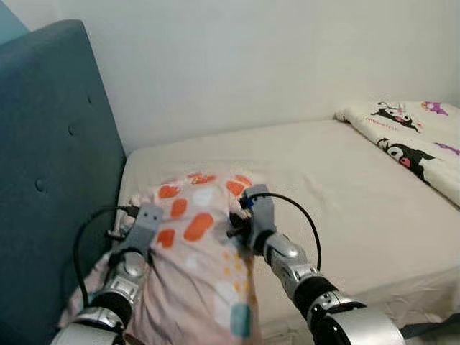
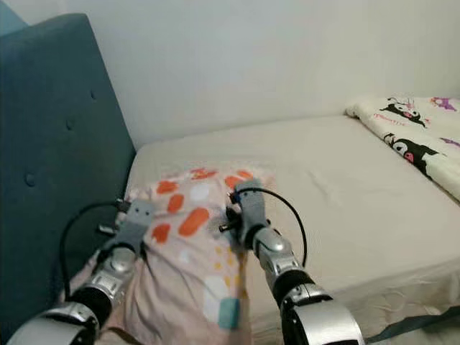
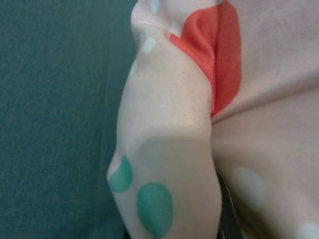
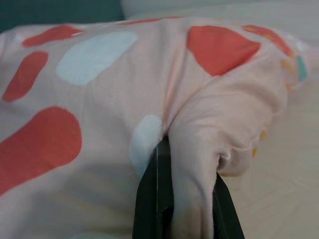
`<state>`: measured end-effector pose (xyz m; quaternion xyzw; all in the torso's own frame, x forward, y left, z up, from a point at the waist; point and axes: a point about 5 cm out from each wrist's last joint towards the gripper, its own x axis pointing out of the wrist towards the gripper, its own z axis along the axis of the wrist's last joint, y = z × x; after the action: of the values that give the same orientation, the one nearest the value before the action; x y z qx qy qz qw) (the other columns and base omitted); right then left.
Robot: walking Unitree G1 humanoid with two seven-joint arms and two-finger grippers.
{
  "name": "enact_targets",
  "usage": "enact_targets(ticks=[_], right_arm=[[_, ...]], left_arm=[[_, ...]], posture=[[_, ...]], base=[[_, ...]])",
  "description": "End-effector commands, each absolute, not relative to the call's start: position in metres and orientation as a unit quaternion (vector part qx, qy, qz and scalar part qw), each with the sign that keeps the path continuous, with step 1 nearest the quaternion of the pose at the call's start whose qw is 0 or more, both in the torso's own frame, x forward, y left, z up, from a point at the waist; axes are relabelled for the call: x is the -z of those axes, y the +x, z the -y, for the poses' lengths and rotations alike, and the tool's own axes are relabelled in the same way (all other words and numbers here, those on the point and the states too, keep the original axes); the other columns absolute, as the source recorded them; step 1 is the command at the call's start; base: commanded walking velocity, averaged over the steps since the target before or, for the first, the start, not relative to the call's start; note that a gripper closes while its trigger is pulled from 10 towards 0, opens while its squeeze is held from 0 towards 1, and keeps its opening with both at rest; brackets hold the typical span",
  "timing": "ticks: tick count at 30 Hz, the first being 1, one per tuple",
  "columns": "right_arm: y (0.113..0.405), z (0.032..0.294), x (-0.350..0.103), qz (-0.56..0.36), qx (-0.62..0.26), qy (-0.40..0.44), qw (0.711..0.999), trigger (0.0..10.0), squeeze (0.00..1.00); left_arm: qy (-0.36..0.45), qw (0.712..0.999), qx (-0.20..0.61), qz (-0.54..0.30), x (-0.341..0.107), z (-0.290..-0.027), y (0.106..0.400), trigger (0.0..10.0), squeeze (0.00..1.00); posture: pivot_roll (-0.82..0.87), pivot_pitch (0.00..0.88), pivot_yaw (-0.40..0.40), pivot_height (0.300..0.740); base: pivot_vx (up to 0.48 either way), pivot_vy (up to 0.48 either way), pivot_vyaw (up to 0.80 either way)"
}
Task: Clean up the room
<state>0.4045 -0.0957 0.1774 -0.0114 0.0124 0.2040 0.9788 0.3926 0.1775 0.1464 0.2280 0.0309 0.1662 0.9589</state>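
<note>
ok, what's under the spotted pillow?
The pillow lies on the beige mattress, beside the teal headboard. Both grippers, left and right, pinch its fabric. Whatever is directly beneath is covered.

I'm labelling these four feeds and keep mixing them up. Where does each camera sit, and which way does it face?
Left eye view: head, looking down at the bed; both arms gripping the pillow.
Right eye view: same head, the same scene.
Left wrist view: along the left gripper, pillow fabric against the teal headboard.
Right wrist view: along the right gripper, black fingers pinching a pillow fold.
All four share the pillow.
</note>
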Motion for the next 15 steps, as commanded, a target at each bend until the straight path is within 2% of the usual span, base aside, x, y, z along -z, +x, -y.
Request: enact_targets(ticks=[1,7,13,15], right_arm=[[0.405,0.104,-0.176,-0.016,-0.182,0.002,0.983,10.0,0.0],[0.405,0.104,-0.176,-0.015,-0.196,-0.001,0.981,10.0,0.0],[0.409,0.09,-0.2,0.03,-0.214,0.014,0.976,10.0,0.0],[0.409,0.086,-0.203,0.036,-0.222,0.018,0.974,10.0,0.0]], left_arm=[[0.21,0.957,-0.194,-0.041,-0.141,-0.178,0.39,10.0,0.0],[0.152,0.959,-0.229,-0.064,-0.142,-0.174,0.391,10.0,0.0],[0.113,0.931,-0.344,-0.042,-0.166,-0.204,0.392,10.0,0.0],[0.114,0.928,-0.354,-0.033,-0.171,-0.207,0.393,10.0,0.0]], posture=[[-0.03,0.262,0.027,0.586],[-0.03,0.27,0.034,0.586],[-0.03,0.271,0.032,0.586],[-0.03,0.271,0.032,0.586]], base=[[0.0,0.0,0.0],[0.0,0.0,0.0],[0.0,0.0,0.0],[0.0,0.0,0.0]])
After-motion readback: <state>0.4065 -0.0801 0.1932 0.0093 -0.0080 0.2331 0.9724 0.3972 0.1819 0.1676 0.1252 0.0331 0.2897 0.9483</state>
